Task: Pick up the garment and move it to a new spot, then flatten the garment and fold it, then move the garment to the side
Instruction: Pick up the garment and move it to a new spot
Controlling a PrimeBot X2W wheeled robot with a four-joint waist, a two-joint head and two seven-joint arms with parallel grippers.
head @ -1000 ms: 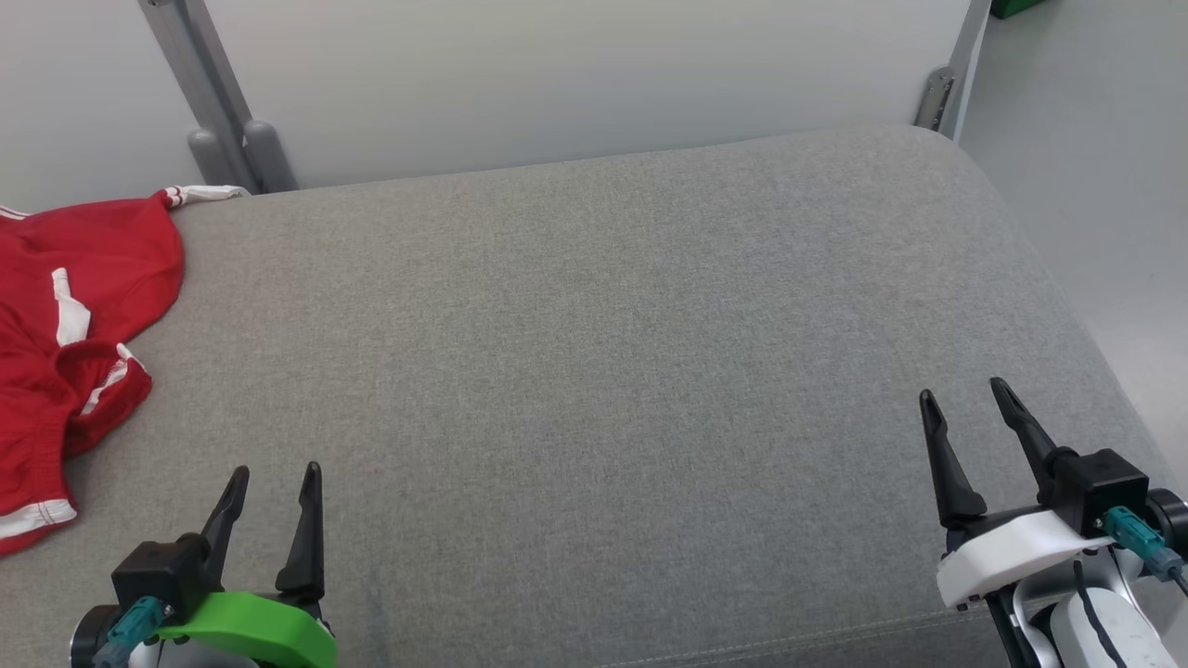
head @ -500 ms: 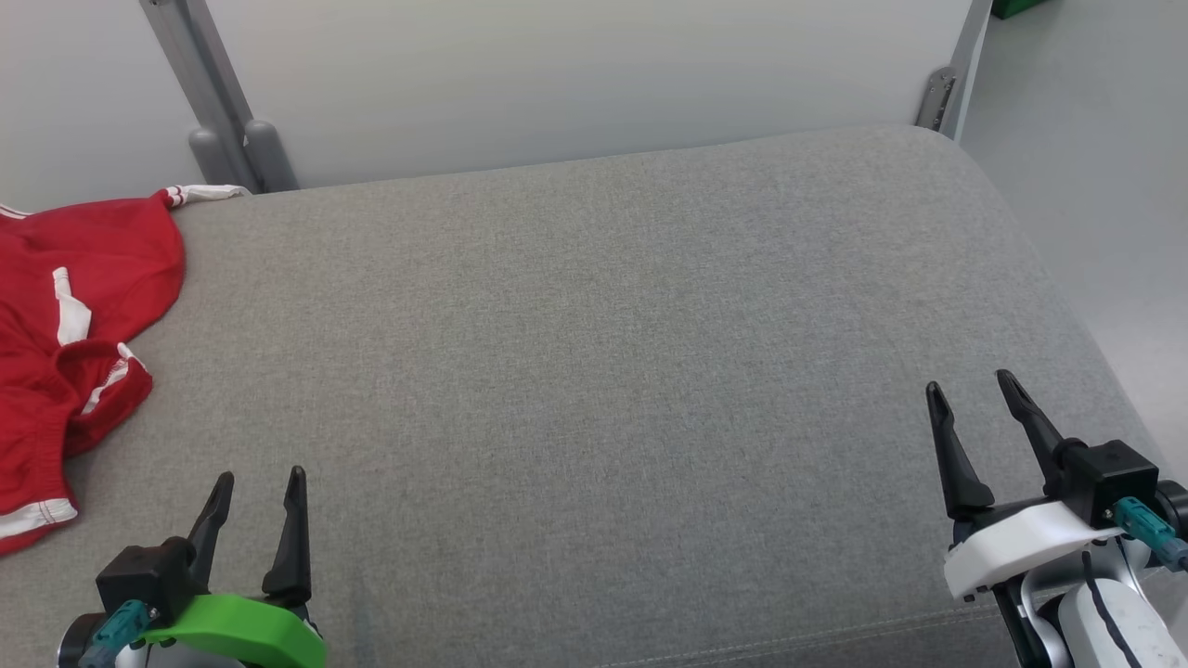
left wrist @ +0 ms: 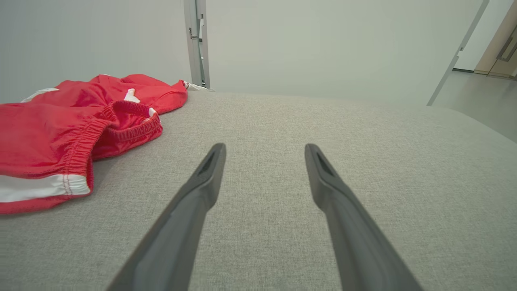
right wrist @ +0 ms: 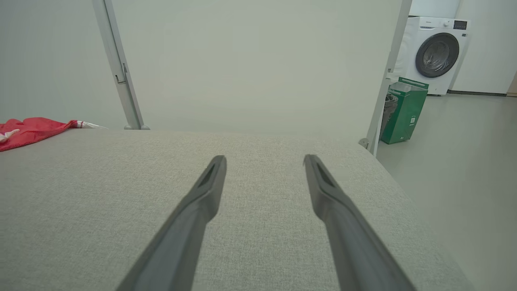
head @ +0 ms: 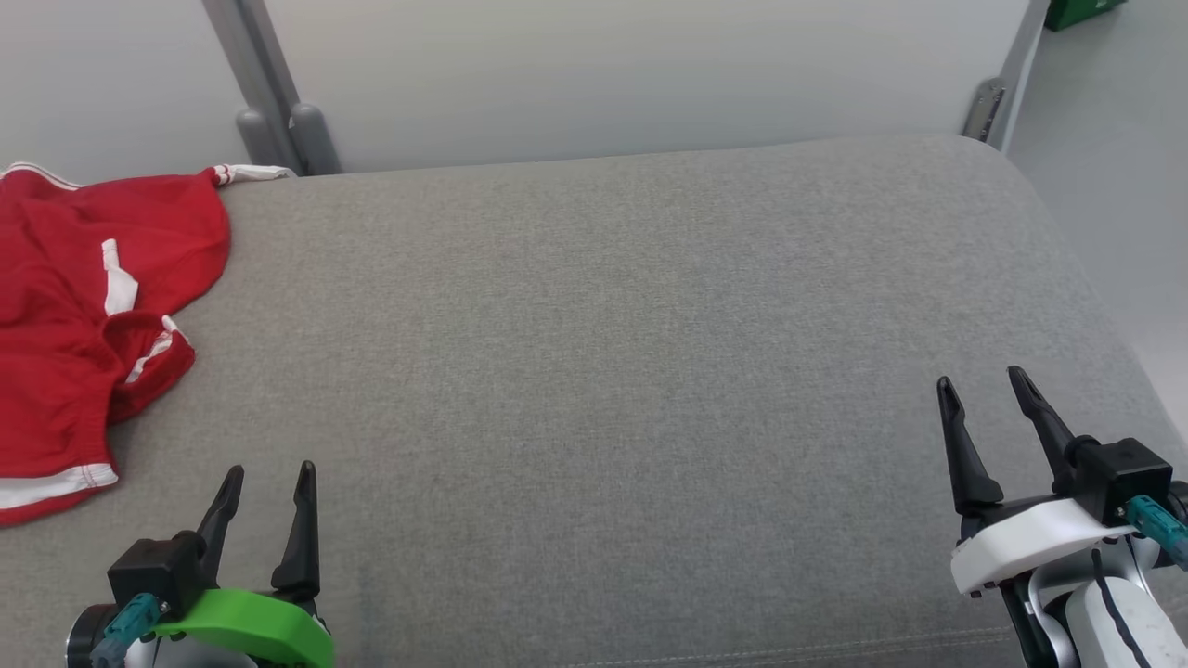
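Because the grey padded surface (head: 650,306) lies bare ahead of both pairs of jaws, the pick-up, not yet begun, looks best started from the left. The red garment (head: 83,306), seemingly shorts with white trim, lies crumpled ahead and outward of the left gripper (head: 271,468), apart from its tips and far across from the right gripper (head: 980,377). I judge that a low approach aimed at the gathered waistband (left wrist: 137,128), the thick fold nearest those jaws, would give a secure pinch without snagging the padding. Both arms sit low near the front edge, fingers pointing forward about a hand's width above the padding, jaws spread wide and holding nothing.
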